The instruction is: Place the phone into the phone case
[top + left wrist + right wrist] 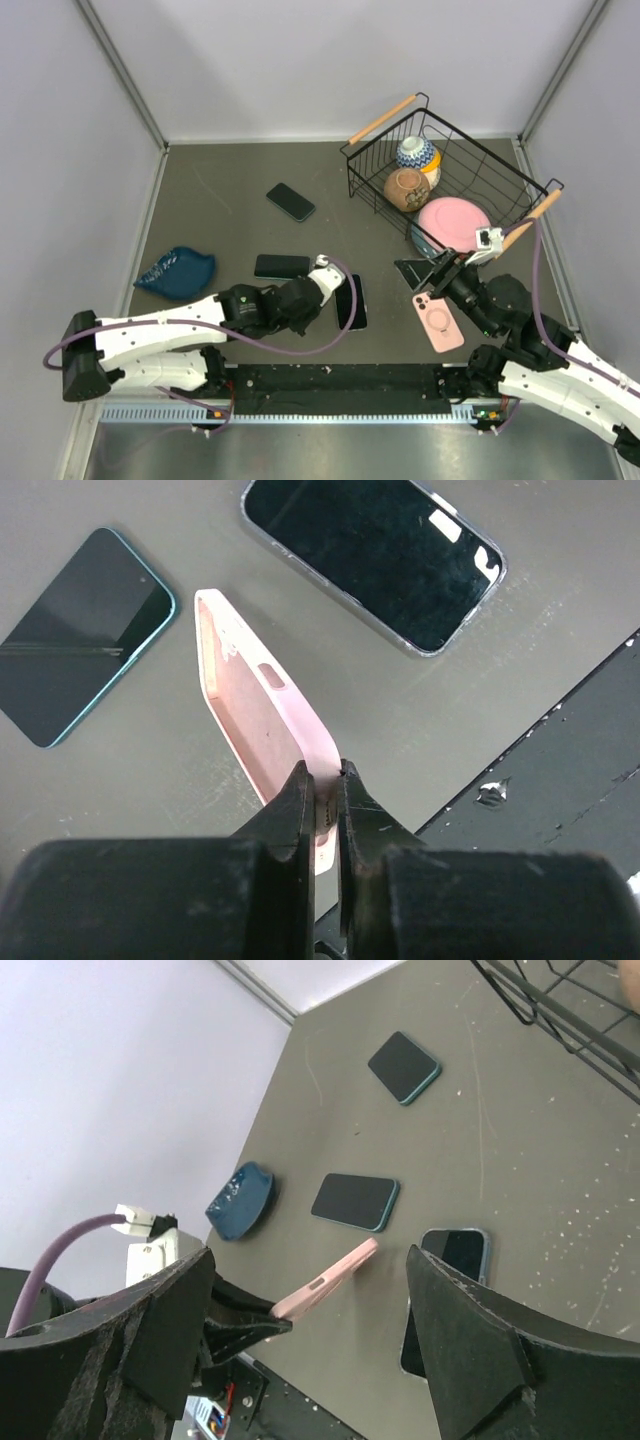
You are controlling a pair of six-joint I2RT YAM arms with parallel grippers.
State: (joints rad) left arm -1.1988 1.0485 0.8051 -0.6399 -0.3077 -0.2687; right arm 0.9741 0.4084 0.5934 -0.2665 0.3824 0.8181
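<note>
Case-in-hand step: left gripper [322, 780] clamped on one end of the pink phone case [260, 700], held tilted over the table just beside the silver-edged phone [375, 555]; right gripper [430, 272] wide apart, empty; next it should probably grab that phone and align it with the case.

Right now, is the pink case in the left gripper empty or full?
Empty. The case shows its bare inside and a small slot in its side wall.

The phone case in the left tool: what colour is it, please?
The phone case is pale pink; left wrist view shows it best.
</note>
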